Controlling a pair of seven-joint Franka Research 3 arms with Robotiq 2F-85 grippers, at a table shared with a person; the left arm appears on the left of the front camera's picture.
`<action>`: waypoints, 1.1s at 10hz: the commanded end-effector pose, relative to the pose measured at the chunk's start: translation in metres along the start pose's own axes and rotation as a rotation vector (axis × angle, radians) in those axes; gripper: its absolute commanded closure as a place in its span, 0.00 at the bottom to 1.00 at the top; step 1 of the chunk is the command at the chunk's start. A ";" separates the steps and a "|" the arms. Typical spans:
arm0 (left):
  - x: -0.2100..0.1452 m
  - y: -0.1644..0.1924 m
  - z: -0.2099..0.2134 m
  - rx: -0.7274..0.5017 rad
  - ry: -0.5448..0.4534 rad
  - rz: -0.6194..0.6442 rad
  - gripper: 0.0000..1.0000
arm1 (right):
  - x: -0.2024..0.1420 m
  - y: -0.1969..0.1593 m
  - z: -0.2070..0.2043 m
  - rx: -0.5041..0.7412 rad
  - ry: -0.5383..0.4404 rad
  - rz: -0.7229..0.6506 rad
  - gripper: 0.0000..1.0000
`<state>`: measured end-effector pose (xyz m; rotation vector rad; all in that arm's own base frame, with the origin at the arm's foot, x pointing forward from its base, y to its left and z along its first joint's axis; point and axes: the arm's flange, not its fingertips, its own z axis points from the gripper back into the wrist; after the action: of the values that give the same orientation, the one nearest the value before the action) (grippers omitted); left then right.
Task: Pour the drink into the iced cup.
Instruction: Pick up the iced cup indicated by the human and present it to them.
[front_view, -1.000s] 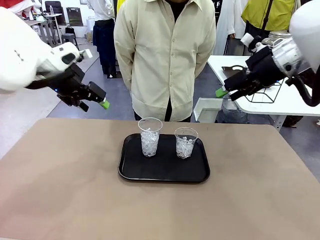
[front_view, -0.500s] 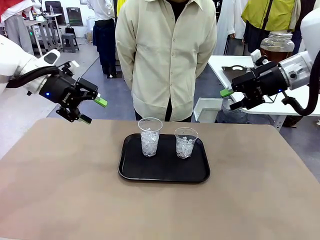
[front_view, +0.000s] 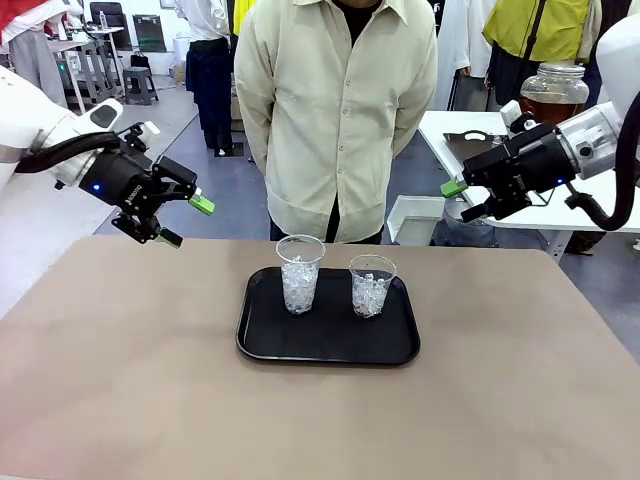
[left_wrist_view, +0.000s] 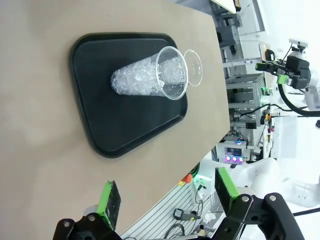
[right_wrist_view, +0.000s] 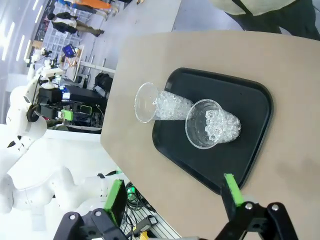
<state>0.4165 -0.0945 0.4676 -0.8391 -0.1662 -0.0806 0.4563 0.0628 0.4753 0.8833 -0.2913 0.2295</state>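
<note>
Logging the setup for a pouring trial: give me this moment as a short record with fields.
tray: black tray, mid-table, carrying both cups
cups: left iced cup and right iced cup, upright, no drink in them
drink: amber, in glass dispenser jar, background right
left gripper: open, empty, raised at far left
right gripper: open, empty, raised at far right
person: standing at far side

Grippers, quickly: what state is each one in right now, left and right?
Left gripper: open, holding nothing, up in the air.
Right gripper: open, holding nothing, up in the air.
</note>
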 end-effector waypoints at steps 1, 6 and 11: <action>0.000 0.001 -0.001 -0.004 0.002 0.003 0.00 | 0.000 -0.001 -0.001 0.001 0.001 -0.001 0.00; 0.018 0.076 0.005 -0.417 0.014 0.017 0.00 | 0.010 -0.074 0.013 0.338 -0.027 -0.218 0.00; 0.045 0.099 -0.029 -0.505 0.060 0.086 0.00 | 0.022 -0.129 0.000 0.565 0.063 -0.480 0.00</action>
<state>0.4658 -0.0491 0.3806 -1.3237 -0.0476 -0.0806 0.5007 -0.0143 0.3831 1.4381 0.0234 -0.0710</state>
